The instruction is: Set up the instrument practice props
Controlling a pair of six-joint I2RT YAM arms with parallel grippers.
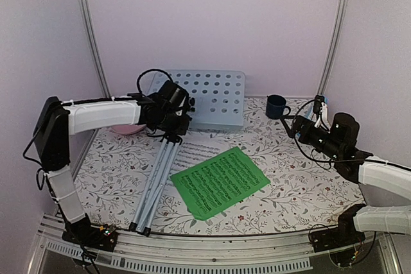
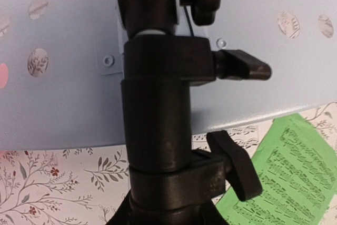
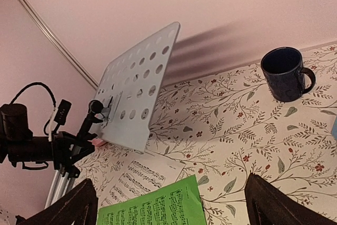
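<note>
The pale grey perforated music stand tray (image 1: 209, 97) is tilted up at the back, and its folded silver tripod legs (image 1: 154, 181) slant down toward me. My left gripper (image 1: 173, 119) is shut on the stand's black post (image 2: 158, 130) just below the tray (image 2: 58, 98). A green sheet-music page (image 1: 219, 181) lies flat in the middle, overlapping a white page (image 1: 200, 149). My right gripper (image 3: 171, 209) is open and empty above the table's right side, with its fingers (image 3: 63, 206) wide apart. A light-blue thing (image 1: 323, 103) shows behind my right wrist, mostly hidden.
A dark blue mug (image 1: 276, 106) stands at the back right, close to my right gripper (image 1: 300, 126). A pink plate (image 1: 125, 129) lies partly hidden under my left arm. Lilac walls close in the back and sides. The tablecloth has a floral print.
</note>
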